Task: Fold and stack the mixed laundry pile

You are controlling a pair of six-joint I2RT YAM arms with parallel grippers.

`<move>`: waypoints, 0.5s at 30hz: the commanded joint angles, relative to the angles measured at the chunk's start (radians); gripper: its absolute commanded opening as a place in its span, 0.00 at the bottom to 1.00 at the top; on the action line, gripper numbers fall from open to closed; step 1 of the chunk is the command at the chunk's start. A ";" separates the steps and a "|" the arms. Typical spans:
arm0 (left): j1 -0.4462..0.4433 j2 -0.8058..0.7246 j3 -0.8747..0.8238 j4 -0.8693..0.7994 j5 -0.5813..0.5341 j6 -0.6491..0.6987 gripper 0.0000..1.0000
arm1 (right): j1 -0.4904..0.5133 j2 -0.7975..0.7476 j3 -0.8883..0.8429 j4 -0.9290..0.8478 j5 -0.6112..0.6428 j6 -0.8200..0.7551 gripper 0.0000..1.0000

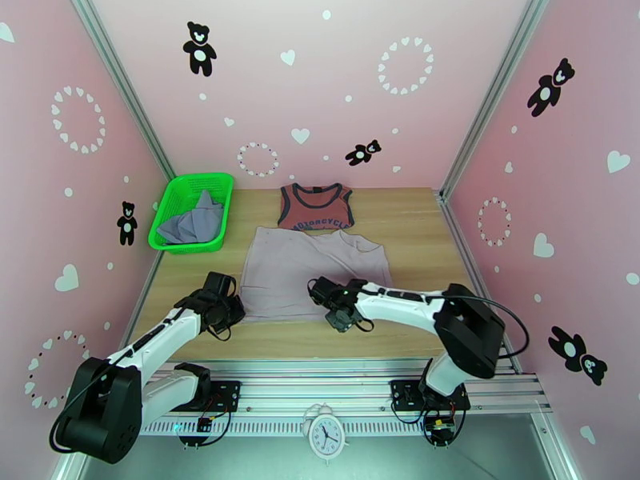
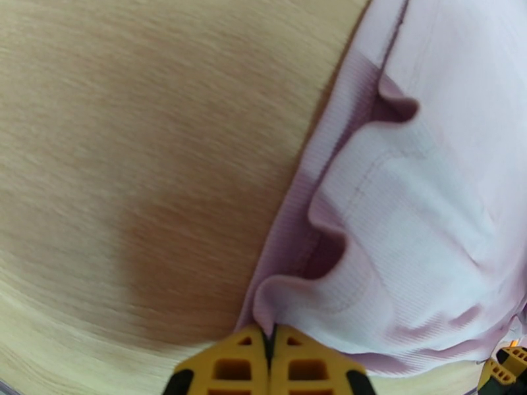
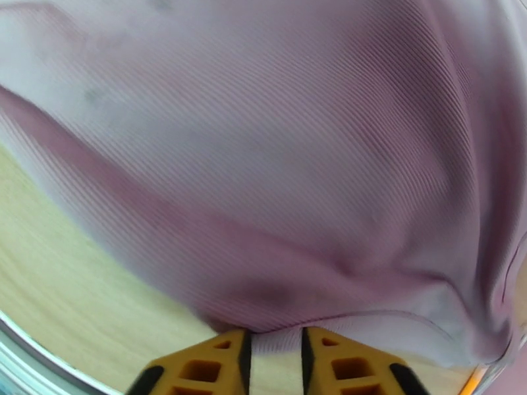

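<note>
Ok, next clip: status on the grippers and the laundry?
Left gripper shut on pale mauve top, near-left corner. Right gripper open at its edge. Brick-red tank top flat behind, grey shirt in green basket.

The pale mauve-beige piece (image 3: pixel 263 159) is cut off by the top edge (right edge too); the table (image 2: pixel 132 159) is blurred.

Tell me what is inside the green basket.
A crumpled grey-lavender shirt lies inside the green basket, one corner poking up. Anything beneath it, and most of the basket floor, is covered.
</note>
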 commanded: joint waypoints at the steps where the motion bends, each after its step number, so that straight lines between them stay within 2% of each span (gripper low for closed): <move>1: -0.007 0.006 0.028 -0.015 -0.022 0.013 0.00 | -0.004 0.019 0.039 -0.011 0.055 -0.011 0.12; 4: -0.006 0.009 0.034 -0.018 -0.026 0.015 0.00 | -0.028 0.011 0.051 -0.011 0.069 -0.033 0.02; 11: -0.007 0.019 0.030 -0.011 -0.025 0.017 0.00 | -0.087 0.014 0.079 -0.006 0.033 -0.080 0.00; 13: -0.006 0.018 0.027 -0.012 -0.025 0.015 0.00 | -0.088 0.016 0.081 -0.016 0.016 -0.075 0.11; 15: -0.007 0.015 0.022 -0.010 -0.026 0.013 0.00 | -0.088 0.020 0.072 -0.019 -0.006 -0.067 0.27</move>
